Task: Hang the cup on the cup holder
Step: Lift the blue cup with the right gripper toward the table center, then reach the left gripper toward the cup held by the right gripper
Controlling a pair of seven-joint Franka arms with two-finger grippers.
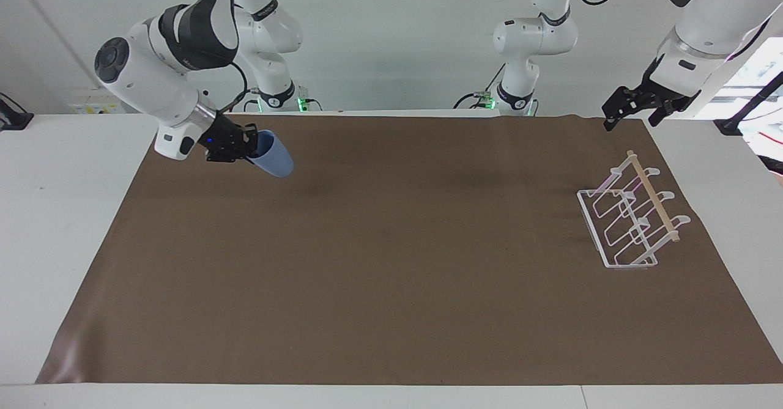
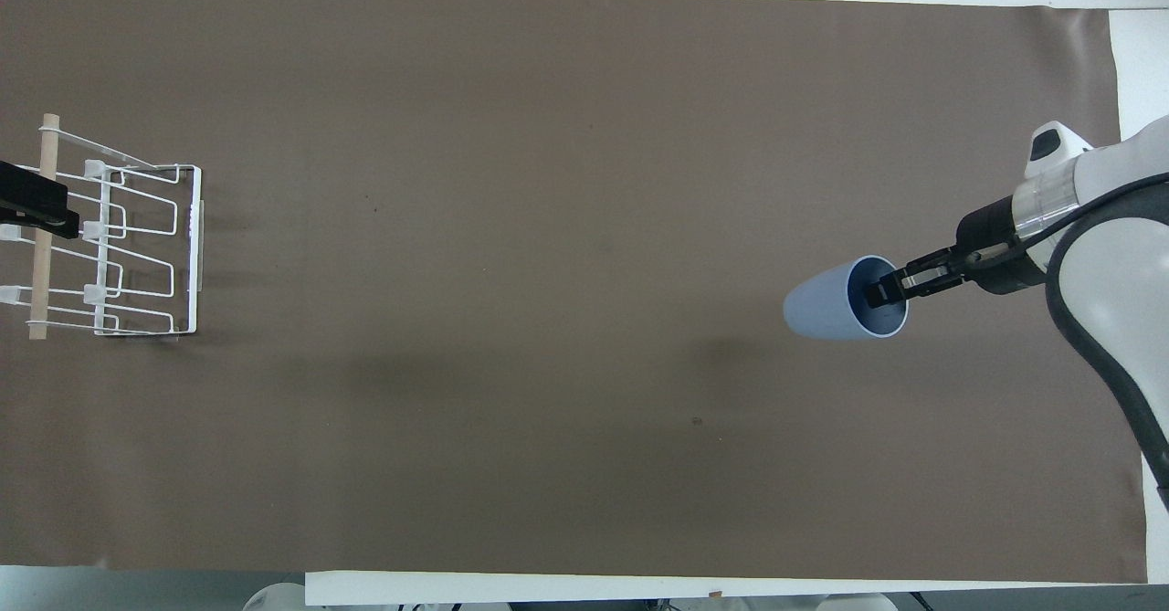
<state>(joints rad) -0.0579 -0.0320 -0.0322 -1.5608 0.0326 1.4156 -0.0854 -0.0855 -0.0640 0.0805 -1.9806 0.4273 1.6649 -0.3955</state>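
My right gripper (image 1: 252,146) is shut on the rim of the light-blue cup (image 1: 273,157), one finger inside it and one outside. It holds the cup in the air, tilted a little from upright with its base swung toward the left arm's end, over the brown mat near the right arm's end. In the overhead view the gripper (image 2: 884,293) and the cup (image 2: 822,311) show the same hold. The white wire cup holder (image 1: 630,219) with its wooden dowel stands at the left arm's end (image 2: 119,250). My left gripper (image 1: 633,108) waits open, raised over the holder's dowel (image 2: 27,212).
A brown mat (image 1: 391,287) covers most of the white table (image 1: 49,225). Bare white table borders the mat at both ends.
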